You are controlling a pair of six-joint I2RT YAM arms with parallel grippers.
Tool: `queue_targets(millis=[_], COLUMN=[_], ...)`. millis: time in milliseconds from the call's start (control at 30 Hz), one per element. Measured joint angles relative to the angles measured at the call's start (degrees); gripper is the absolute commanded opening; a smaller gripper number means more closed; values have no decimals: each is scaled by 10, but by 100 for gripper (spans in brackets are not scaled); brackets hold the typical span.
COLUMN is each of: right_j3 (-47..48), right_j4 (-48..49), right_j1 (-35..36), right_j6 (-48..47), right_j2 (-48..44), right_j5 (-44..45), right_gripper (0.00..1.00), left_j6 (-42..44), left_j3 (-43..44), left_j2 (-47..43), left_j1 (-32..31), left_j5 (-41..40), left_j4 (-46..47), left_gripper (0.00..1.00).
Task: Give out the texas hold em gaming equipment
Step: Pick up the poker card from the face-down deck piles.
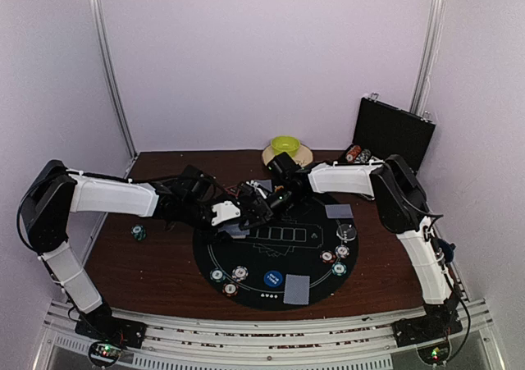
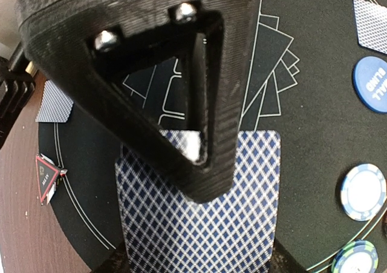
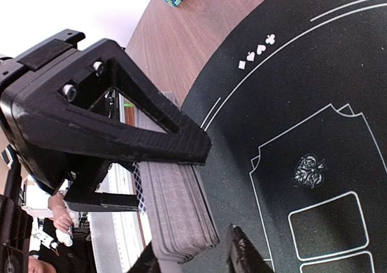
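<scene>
Black felt, a round mat [image 1: 254, 259], covers the middle of the brown bench [image 1: 139, 267] in the top view. Both arms reach over its upper left part, where the left hand [image 1: 235, 221] and right hand [image 1: 257, 206] meet just beside each other. A grey deck [image 1: 236, 232] shows under the left hand. Single cards [image 1: 297, 289] lie at the mat's bottom, right and top. Striped chips [image 1: 239, 273] cluster at lower left and at right, with a blue disc [image 1: 273, 279] at the bottom and a clear disc [image 1: 347, 232] at right. One stack of chips stands alone on the wood at left. A green bowl [image 1: 285, 145] on its plate [image 1: 305, 153] stands at the back, a black case [image 1: 394, 132] at upper right.

In the left wrist view a black finger [image 2: 224, 103] fills the upper middle, its tip pressed on the deck's lattice back. The other finger is hidden beneath, so this hand looks clamped on the deck. A red marker [image 2: 45, 176] sits at the mat's rim, lower left.

In the right wrist view the deck stands edge-on at lower centre, between an upper finger [image 3: 139, 128] and a lower fingertip [image 3: 242, 255]. The upper tip lies against the deck. I cannot tell whether this hand has closed on a card.
</scene>
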Motion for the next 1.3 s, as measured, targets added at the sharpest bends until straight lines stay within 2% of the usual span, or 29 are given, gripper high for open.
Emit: queue_targets(millis=[333,600,733,1100,1300], right_j3=[-13,-22,-32,-39,-72], right_j4=[3,-8,-15,-14,0], right_j1=[-8,-10,-10,-13,-25], right_j6=[-12,-32,-39,-38,-38], right_j2=[-9,-16,-24,-26,-49], right_j5=[0,-23,-42,-56,-69], right_gripper=[24,10,0,0,0], left_j6=[0,1,1,1,2], left_j3=[0,0,0,0,0], left_j2=[0,1,1,1,1], left_j1=[0,0,0,0,-4], left_j5=[-1,0,1,5,9], left_j4=[-3,-8,-8,-7,8], left_gripper=[51,51,51,51,51])
